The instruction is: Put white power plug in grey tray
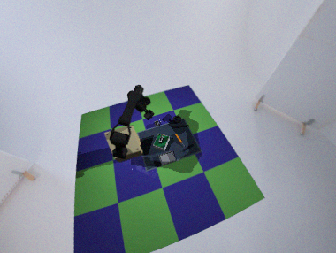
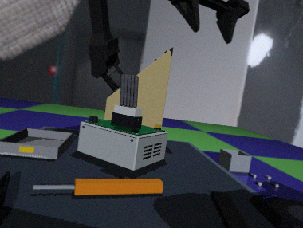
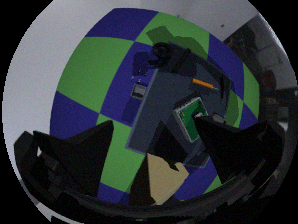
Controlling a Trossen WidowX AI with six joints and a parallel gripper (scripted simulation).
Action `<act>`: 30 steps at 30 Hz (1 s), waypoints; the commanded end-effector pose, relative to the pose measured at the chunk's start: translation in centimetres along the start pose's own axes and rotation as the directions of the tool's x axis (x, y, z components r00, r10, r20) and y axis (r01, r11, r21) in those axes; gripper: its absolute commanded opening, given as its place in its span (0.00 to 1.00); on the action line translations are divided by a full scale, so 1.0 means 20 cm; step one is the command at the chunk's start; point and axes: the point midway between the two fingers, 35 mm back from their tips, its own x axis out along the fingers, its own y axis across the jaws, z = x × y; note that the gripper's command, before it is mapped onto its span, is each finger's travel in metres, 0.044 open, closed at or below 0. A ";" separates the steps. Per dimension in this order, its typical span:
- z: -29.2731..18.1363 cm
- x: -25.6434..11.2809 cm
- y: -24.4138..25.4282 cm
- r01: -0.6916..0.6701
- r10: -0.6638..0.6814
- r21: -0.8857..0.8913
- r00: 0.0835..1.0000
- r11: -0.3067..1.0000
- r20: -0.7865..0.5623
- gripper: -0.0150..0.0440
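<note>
The white power plug [image 2: 127, 111] with its grey upright cables sits in the black socket [image 2: 126, 120] on the green circuit board [image 1: 167, 143] [image 3: 185, 121], atop a white housing [image 2: 107, 147]. The plug looks upright. The grey tray [image 1: 167, 157] [image 2: 48, 153] has a yellow label and lies beside the housing, empty; in the wrist view it is partly hidden behind a finger. My gripper [image 2: 212, 36] [image 3: 156, 123] is open and empty, high above the table and away from the plug. In the wrist view its right fingertip overlaps the plug's area without touching.
An orange screwdriver [image 1: 179, 139] [image 2: 119, 186] [image 3: 202, 83] lies on the dark mat near the housing. A small grey box [image 2: 235, 161] [image 3: 138, 91] and several screws are beside the mat. A black ring [image 1: 178, 119] [image 3: 161, 50] lies near the mat's edge. A tall beige panel [image 2: 157, 88] stands behind the housing.
</note>
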 end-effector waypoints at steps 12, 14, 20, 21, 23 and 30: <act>-0.12 0.19 -0.37 0.126 -0.014 0.549 0.979 0.826 -0.203 0.98; -0.13 0.20 -0.40 0.139 -0.014 0.574 0.976 0.807 -0.217 0.98; -0.16 0.24 -0.47 0.175 -0.012 0.637 0.968 0.751 -0.252 0.98; -0.17 0.24 -0.48 0.187 -0.012 0.659 0.965 0.729 -0.261 0.98; -0.19 0.26 -0.53 0.223 -0.010 0.719 0.958 0.658 -0.288 0.98; -0.25 0.31 -0.62 0.312 -0.005 0.829 0.937 0.464 -0.350 0.98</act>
